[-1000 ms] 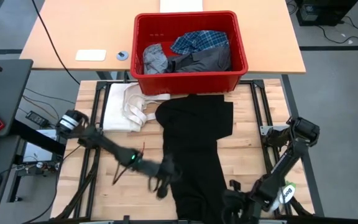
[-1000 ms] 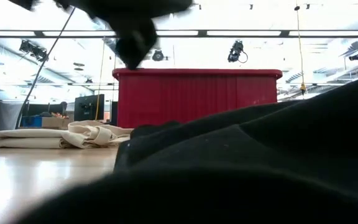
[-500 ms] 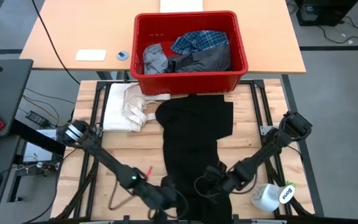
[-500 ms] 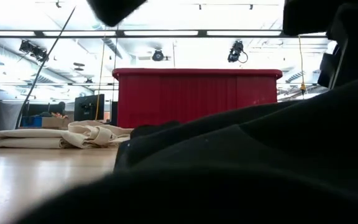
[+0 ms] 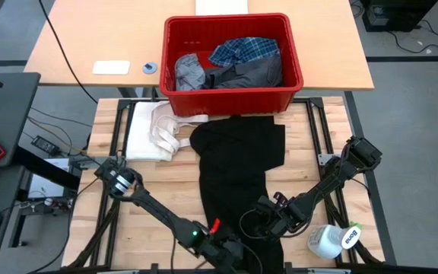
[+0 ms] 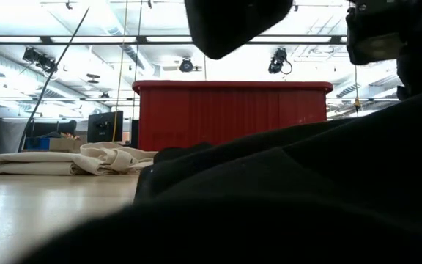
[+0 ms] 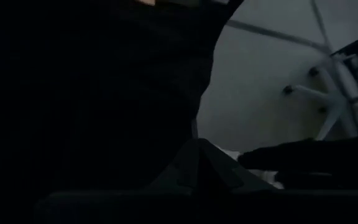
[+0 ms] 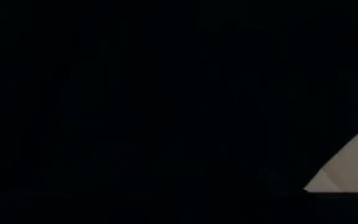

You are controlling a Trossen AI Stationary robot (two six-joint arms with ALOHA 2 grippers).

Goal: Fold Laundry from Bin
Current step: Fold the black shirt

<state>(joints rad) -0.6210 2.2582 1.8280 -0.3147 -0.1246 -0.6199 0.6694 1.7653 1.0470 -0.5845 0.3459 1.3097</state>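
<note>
The large black garment (image 5: 238, 164) lies spread lengthwise on the wooden table, from the near wall of the red bin (image 5: 233, 100) to the table's near edge, and fills the foreground of the low view (image 6: 291, 191). The bin holds the blue-and-white plaid shirt (image 5: 245, 49), a light grey garment (image 5: 188, 72) and a dark grey one (image 5: 249, 74). My left gripper (image 5: 233, 255) is over the black garment's near end at the table's near edge. My right gripper (image 5: 261, 221) is low over the garment's near right part. Both wrist views show mostly dark cloth.
A cream-white cloth with strap loops (image 5: 157, 129) lies at the table's far left, beside the bin. A white bottle (image 5: 331, 242) lies at the near right corner. A second, light table (image 5: 112, 46) stands behind, carrying the bin. Bare wood (image 5: 158, 183) shows left of the black garment.
My left gripper has gone toward the table's near edge and to the right, ending over the black garment's near end. My right gripper has gone away from the table's near edge, over the garment's near right part. The garment's outline stays the same.
</note>
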